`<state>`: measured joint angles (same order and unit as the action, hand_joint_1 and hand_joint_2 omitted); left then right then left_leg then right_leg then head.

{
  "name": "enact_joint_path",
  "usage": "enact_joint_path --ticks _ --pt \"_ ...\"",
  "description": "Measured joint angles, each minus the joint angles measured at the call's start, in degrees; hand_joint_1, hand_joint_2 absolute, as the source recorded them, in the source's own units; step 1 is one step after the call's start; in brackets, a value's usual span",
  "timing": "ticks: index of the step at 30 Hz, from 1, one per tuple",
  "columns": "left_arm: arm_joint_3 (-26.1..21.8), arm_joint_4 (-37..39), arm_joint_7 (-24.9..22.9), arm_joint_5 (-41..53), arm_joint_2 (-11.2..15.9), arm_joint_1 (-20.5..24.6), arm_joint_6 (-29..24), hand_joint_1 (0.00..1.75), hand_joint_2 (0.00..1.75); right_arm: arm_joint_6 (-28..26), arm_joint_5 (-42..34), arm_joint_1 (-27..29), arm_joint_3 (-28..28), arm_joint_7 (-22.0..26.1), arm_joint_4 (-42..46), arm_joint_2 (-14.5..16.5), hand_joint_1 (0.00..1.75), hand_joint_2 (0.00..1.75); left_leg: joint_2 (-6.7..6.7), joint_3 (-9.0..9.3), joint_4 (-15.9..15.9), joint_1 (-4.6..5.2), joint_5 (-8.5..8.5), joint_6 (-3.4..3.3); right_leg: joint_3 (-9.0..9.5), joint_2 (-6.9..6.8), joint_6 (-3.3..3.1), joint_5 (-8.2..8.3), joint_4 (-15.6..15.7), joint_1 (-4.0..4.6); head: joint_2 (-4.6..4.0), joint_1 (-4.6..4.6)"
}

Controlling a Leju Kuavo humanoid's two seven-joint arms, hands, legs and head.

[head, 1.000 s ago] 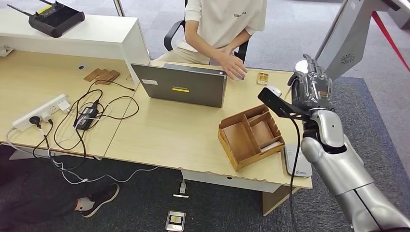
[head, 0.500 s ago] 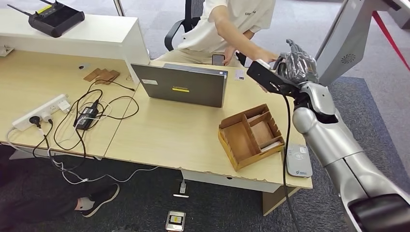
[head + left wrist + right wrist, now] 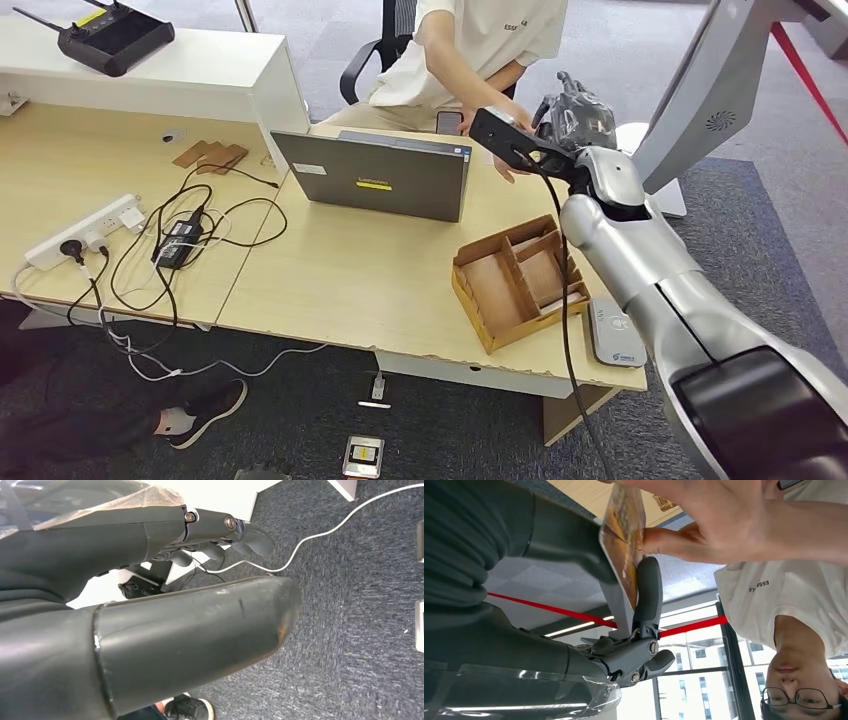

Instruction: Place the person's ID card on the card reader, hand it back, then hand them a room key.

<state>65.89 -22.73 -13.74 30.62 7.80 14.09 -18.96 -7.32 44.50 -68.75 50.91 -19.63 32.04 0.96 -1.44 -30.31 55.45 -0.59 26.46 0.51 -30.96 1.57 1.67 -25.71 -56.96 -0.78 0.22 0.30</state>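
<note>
Right hand (image 3: 624,630) is letting go of the card (image 3: 624,545) at the desk's (image 3: 330,270) far edge; the person's hand (image 3: 709,520) grips it. Stay open until they take it. Left hand (image 3: 165,600) spread, holding nothing.

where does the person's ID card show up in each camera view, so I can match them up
Head view: the ID card cannot be made out; the right hand meets the person's hand above the desk's far edge.
Left wrist view: not in it; carpet and the left hand.
Right wrist view: the ID card stands edge-on between the right hand's fingers and the person's hand.
Shared landmark: the person's hand.
</note>
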Motion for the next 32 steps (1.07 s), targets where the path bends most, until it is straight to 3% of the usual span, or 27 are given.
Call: enact_joint_path --ticks 7,11,13,17,20,22,32 --pt "-0.3 0.0 0.4 0.3 0.0 0.0 0.0 0.0 0.0 -1.9 0.7 -0.7 1.2 0.0 -2.9 1.7 0.0 1.75 0.01 0.02 0.0 0.0 0.0 0.0 0.0 0.0 0.0 0.0 0.0 0.0 0.0 0.0" --pt "-0.7 0.0 0.6 0.6 0.0 0.0 0.2 0.0 0.0 -2.7 1.6 -0.7 1.8 -0.2 -4.2 2.0 0.0 0.0 0.01 0.03 0.0 0.0 -0.01 0.0 0.01 0.0 0.0 0.01 0.0 0.0 0.0 0.0" --pt "-0.9 0.0 0.6 0.7 0.0 0.0 0.3 0.0 0.0 -3.0 2.4 -0.7 2.1 -0.2 -4.7 2.1 0.0 0.0 0.01 0.04 0.0 0.0 -0.01 0.01 0.01 0.0 0.0 0.01 0.0 0.0 0.0 0.01" --pt "-1.4 0.0 0.7 1.1 0.0 0.0 0.5 0.0 0.0 -7.2 9.5 -1.0 3.6 0.2 -5.5 2.1 0.0 1.75 0.01 0.04 0.0 0.0 -0.01 0.01 0.0 0.0 0.0 0.01 0.0 0.0 0.0 0.01" --pt "-1.9 0.0 0.8 1.4 0.0 -0.2 0.5 0.0 0.0 -14.4 23.0 -2.5 6.9 1.7 -5.4 0.5 0.0 1.75 0.01 0.03 0.0 0.0 -0.01 0.01 -0.02 0.01 0.0 0.01 0.0 0.0 0.0 -0.01" --pt "-2.4 0.0 0.8 1.1 0.0 -0.6 0.2 0.0 0.0 -16.0 27.6 -3.9 8.8 2.4 -4.8 -1.4 0.0 1.75 -0.02 0.04 0.1 -0.01 -0.01 0.01 0.01 -0.01 0.0 0.01 0.0 0.0 0.0 -0.01" --pt "-4.9 0.1 0.1 -4.2 0.5 -5.1 -5.8 0.0 0.0 -17.5 25.4 -5.1 9.3 -1.9 -3.5 -12.9 0.0 1.75 0.01 0.02 0.2 0.04 0.02 -0.04 0.05 0.0 0.07 0.05 0.1 -0.03 0.0 -0.01"
